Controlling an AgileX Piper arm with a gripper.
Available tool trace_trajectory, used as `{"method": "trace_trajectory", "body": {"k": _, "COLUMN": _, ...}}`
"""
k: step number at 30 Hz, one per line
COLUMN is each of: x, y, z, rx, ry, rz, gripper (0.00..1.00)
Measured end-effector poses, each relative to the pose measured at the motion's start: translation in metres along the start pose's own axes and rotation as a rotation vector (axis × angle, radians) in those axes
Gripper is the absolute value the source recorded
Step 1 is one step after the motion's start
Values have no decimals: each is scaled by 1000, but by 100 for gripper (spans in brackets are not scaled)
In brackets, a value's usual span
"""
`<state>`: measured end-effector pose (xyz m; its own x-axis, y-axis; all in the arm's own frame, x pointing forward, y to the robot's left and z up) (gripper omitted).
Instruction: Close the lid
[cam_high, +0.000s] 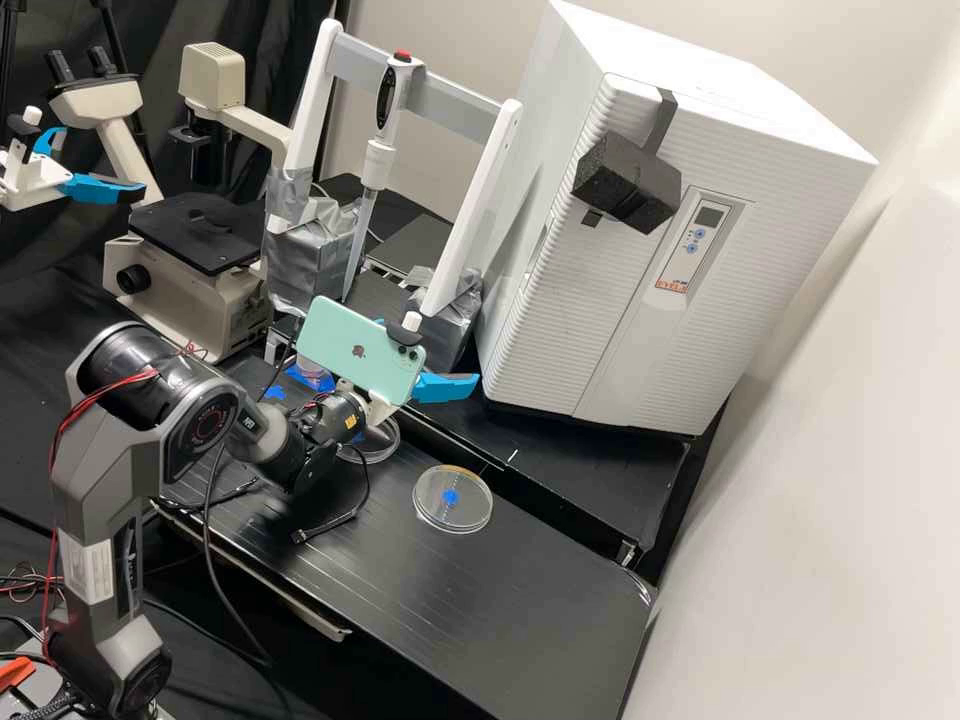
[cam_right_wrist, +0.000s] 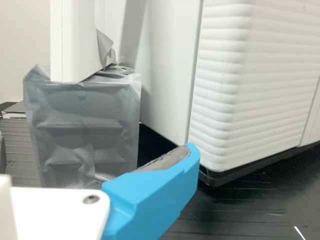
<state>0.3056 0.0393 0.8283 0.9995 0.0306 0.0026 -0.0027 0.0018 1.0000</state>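
In the high view my gripper (cam_high: 447, 387) hangs above the bench's back edge, before the white cabinet; the phone hides part of it. Its fingers stand apart, with nothing seen between them. A round clear dish (cam_high: 452, 500) with a blue dot lies flat on the bench, lower and nearer than the gripper. Another clear dish (cam_high: 372, 443) lies partly hidden beneath the wrist. Whether either dish's lid sits fully on cannot be told. In the wrist view, the gripper (cam_right_wrist: 155, 195) has a blue finger with its grey pad bare.
The white cabinet (cam_high: 560, 300) stands at the back right, a black foam block (cam_high: 628, 183) on its front. A white frame on tape-wrapped blocks (cam_right_wrist: 82, 130) holds a pipette (cam_high: 380, 150) behind the arm. Farther left is a microscope (cam_high: 200, 235). Cables hang beside the arm.
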Motion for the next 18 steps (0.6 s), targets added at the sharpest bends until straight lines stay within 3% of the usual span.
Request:
{"method": "trace_trajectory", "body": {"k": 12, "x": -5, "y": 0, "z": 5, "rx": -8, "ry": 0, "rz": 2, "gripper": 100}}
{"method": "trace_trajectory", "body": {"k": 18, "x": -25, "y": 9, "z": 20, "rx": 23, "ry": -2, "rz": 36, "gripper": 100}}
